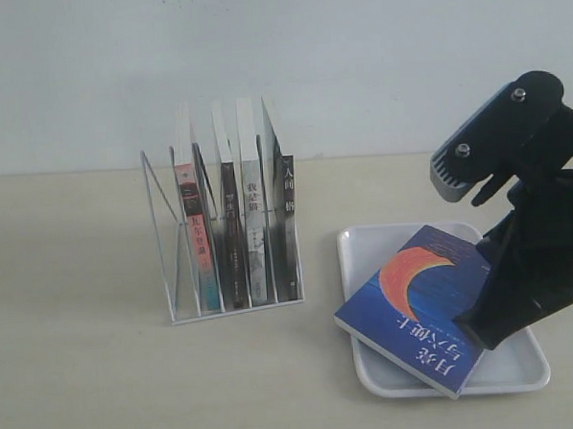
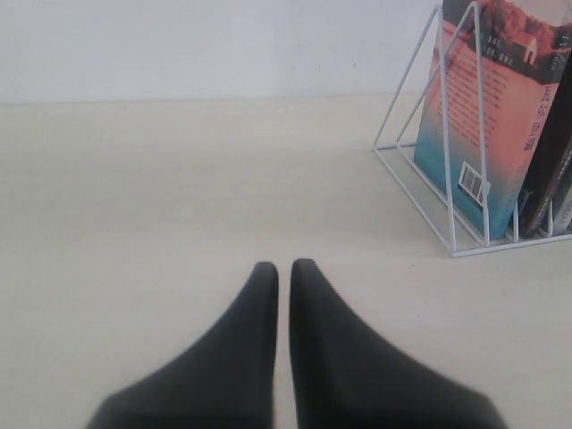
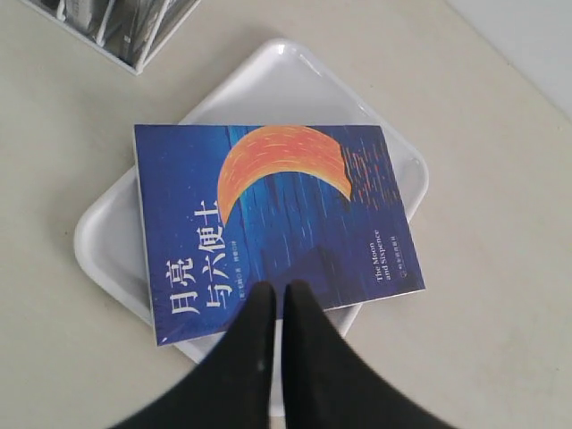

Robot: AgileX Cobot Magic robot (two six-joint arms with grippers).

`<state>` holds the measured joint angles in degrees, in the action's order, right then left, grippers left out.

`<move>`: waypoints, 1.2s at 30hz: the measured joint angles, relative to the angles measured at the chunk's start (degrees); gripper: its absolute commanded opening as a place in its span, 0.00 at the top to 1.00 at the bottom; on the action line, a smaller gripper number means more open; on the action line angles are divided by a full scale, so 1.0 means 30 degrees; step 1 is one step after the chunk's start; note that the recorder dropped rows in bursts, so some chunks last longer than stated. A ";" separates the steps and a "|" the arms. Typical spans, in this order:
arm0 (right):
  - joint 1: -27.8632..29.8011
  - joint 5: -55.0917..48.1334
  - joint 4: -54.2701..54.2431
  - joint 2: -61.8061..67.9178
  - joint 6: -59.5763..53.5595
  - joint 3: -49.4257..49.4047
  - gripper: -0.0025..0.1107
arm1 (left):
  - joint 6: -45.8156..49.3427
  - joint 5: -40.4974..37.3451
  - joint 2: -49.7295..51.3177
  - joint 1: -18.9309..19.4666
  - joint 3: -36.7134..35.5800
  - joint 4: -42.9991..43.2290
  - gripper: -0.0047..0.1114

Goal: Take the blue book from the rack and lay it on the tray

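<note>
The blue book (image 1: 416,309) (image 3: 268,223) lies cover up on the white tray (image 1: 511,371) (image 3: 295,76), skewed, with corners overhanging the rim. My right gripper (image 1: 480,334) (image 3: 279,290) hovers over the book's near edge with its fingers shut and nothing between them. The wire rack (image 1: 174,268) (image 2: 447,206) stands left of the tray. My left gripper (image 2: 283,266) is shut and empty above bare tabletop beside the rack; it does not show in the exterior view.
Several books (image 1: 239,227) remain upright in the rack, among them a red-and-teal one (image 2: 483,116) at its left end. A pale wall runs behind the table. The rack's leftmost slot holds nothing.
</note>
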<state>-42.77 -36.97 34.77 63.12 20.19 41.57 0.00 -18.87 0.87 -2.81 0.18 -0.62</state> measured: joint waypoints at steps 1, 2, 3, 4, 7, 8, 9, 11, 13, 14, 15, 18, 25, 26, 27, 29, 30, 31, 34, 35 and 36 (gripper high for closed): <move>0.0000 0.0000 0.0000 0.0000 -0.0003 0.0000 0.95 | 0.0000 0.0000 0.0000 0.0000 0.0000 0.0000 0.92; 0.0000 0.0000 0.0000 0.0000 -0.0003 0.0000 0.95 | 0.0000 0.0000 0.0000 0.0000 0.0000 0.0000 0.92; 0.0000 0.0000 0.0000 0.0000 -0.0003 0.0000 0.95 | 0.0000 0.0000 0.0000 0.0000 0.0000 0.0000 0.92; 0.0000 0.0000 0.0000 0.0000 -0.0003 0.0000 0.95 | 0.0000 0.0000 0.0000 0.0000 0.0000 0.0000 0.92; 0.0000 0.0000 0.0000 0.0000 -0.0003 0.0000 0.95 | 0.0000 0.0000 0.0000 0.0000 0.0000 0.0000 0.92; 0.0000 0.0000 0.0000 0.0000 -0.0003 0.0000 0.95 | 0.0000 0.0000 0.0000 0.0000 0.0000 0.0000 0.92; 0.0000 0.0000 0.0000 0.0000 -0.0003 0.0000 0.95 | 0.0000 0.0000 0.0000 0.0000 0.0000 0.0000 0.92; 0.0000 0.0000 0.0000 0.0000 -0.0003 0.0000 0.95 | 0.0000 0.0000 0.0000 0.0000 0.0000 0.0000 0.92; 0.0000 0.0000 0.0000 0.0000 -0.0003 0.0000 0.95 | 0.0000 0.0000 0.0000 0.0000 0.0000 0.0000 0.92; 0.0000 0.0000 0.0000 0.0000 -0.0003 0.0000 0.95 | 0.0000 0.0000 0.0000 0.0000 0.0000 0.0000 0.92; 0.0000 0.0000 0.0000 0.0000 -0.0003 0.0000 0.95 | 0.0000 0.0000 0.0000 0.0000 0.0000 0.0000 0.92; 0.0000 0.0000 0.0000 0.0000 -0.0003 0.0000 0.95 | 0.0000 0.0000 0.0000 0.0000 0.0000 0.0000 0.92; 0.0000 -0.0156 0.0045 -0.0553 -0.0003 0.0000 0.95 | 0.0000 0.0000 0.0000 0.0000 0.0000 0.0000 0.92; 0.0000 -0.0156 0.0045 -0.0886 -0.0003 0.0000 0.95 | 0.0000 0.0000 0.0000 0.0000 0.0000 0.0000 0.92; 0.0000 -0.0197 0.0045 -0.1092 -0.0003 0.0000 0.95 | 0.0000 0.0000 0.0000 0.0000 0.0000 0.0000 0.92; 0.0296 -0.0169 -0.0060 -0.2855 -0.0003 0.0000 0.95 | 0.0000 0.0000 0.0000 0.0000 0.0000 0.0000 0.92; 0.0731 -0.0005 -0.0218 -0.3719 0.0068 0.0000 0.95 | 0.0000 0.0000 0.0000 0.0000 0.0000 0.0000 0.92; 0.1610 0.0524 -0.0433 -0.5043 0.0143 -0.0088 0.95 | 0.0000 0.0000 0.0000 0.0000 0.0000 0.0000 0.92; 0.5067 0.3610 -0.0747 -0.9065 0.0853 -0.1920 0.95 | 0.0000 0.0000 0.0000 0.0000 0.0000 0.0000 0.92; 0.6913 0.5444 -0.0795 -1.1187 0.1205 -0.3357 0.95 | 0.0000 0.0000 0.0000 0.0000 0.0000 0.0000 0.92; 0.7710 0.6363 -0.0864 -1.2200 0.1345 -0.4187 0.95 | 0.0000 0.0000 0.0000 0.0000 0.0000 0.0000 0.92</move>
<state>-19.64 -17.88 32.18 26.52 24.22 29.00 0.00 -18.87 0.87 -2.81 0.18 -0.62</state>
